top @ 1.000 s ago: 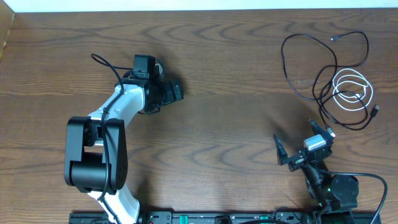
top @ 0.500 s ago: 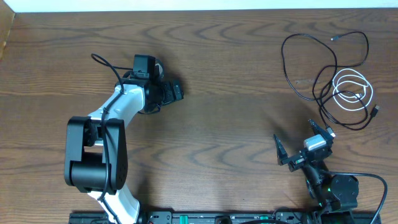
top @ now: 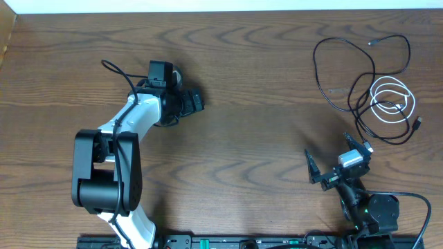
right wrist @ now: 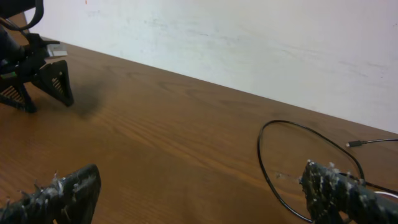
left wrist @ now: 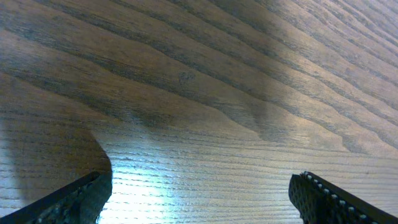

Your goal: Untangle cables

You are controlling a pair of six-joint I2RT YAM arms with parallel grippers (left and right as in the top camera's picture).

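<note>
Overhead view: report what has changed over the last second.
Nothing visibly changed. Both arms are where they were, the left pincer and right pincer open and empty. The black cable and white cable lie overlapped as before, untouched.

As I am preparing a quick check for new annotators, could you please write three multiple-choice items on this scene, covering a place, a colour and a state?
1. Where on the table do the cables lie? A. under the left arm B. far right, beyond the right claw C. centre
2. Their colours? A. both white B. one black, one white C. red and blue
3. How do the left claw and right claw stand? A. both open, empty B. left shut on a cable C. right shut on a cable
Answers: 1 B, overhead shows them far right; 2 B, a black cable and a white cable; 3 A, fingers spread, nothing between.
</note>
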